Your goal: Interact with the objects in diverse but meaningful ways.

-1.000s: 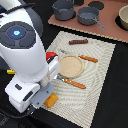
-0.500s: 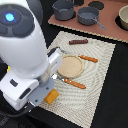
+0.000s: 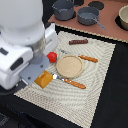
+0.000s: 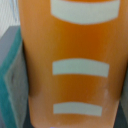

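The orange ridged bread block is above the near-left part of the striped placemat, under the white arm. My gripper is shut on it, mostly hidden by the arm's body. In the wrist view the block with its pale stripes fills the picture, and a grey-teal finger pad presses its side. The red tomato lies just beyond the gripper. A thin brown stick lies at the far side of the mat. The grey long-handled pot stands on the brown board behind.
A tan round plate sits mid-mat, with one orange-handled utensil beside it and another in front of it. A second grey pot, a black lid and a bowl stand at the back.
The arm has risen, lifting the orange block almost straight up from the near-left edge of the mat. The arm's body now hides less of the near-left side.
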### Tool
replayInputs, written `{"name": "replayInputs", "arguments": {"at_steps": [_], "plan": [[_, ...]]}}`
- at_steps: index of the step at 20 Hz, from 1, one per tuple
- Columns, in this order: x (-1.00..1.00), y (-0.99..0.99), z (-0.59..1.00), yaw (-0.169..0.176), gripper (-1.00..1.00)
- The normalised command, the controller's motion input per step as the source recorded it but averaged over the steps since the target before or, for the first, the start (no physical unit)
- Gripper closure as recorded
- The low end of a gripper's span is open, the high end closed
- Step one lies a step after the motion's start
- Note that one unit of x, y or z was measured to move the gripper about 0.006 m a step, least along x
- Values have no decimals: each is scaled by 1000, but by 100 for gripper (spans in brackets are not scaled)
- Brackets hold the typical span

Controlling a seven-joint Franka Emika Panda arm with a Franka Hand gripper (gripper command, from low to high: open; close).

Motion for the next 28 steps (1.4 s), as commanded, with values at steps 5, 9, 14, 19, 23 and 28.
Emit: {"name": "replayInputs", "arguments": {"at_steps": [5, 9, 14, 19, 23, 28], "plan": [[-864, 453, 43, 5, 100], [-839, 421, 0, 18, 100], [-836, 435, -19, 19, 100], [-838, 435, -46, 19, 100], [-817, 422, -119, 24, 100], [-839, 393, -193, 46, 100]]}}
